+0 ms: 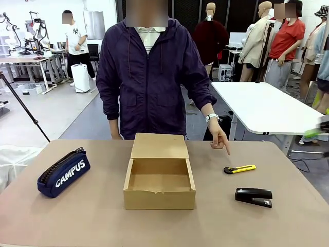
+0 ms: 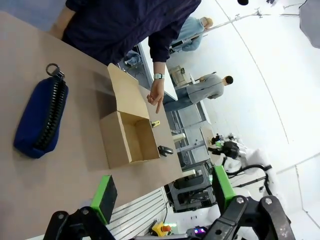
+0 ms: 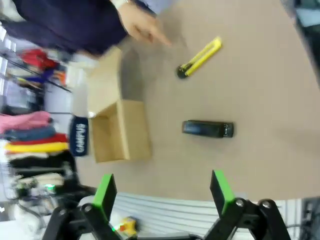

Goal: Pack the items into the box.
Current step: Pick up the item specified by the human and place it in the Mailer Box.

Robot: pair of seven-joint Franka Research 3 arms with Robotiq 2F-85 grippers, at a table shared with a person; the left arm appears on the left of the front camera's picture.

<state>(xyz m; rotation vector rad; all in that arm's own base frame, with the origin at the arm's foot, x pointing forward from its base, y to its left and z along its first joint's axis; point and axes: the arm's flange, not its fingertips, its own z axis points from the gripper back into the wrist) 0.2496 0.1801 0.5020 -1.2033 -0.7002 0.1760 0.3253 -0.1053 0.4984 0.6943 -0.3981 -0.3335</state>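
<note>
The brown cardboard box (image 1: 159, 198) stands open mid-table (image 1: 87, 216), its flap lid tipped back toward the far edge. Nearer the right edge lies the slim yellow-and-black utility knife (image 1: 240, 169). The black stapler (image 1: 253, 196) lies just nearer the near edge, apart from it.

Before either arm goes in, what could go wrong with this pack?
1. The person's hand points down right by the utility knife; the right hand, open, might meet it on a reach.
2. The knife is slim and lies flat on the table; it may get pushed instead of gripped.
3. The CAMPUS pencil case, left of the cardboard box, could be packed by mistake.
</note>
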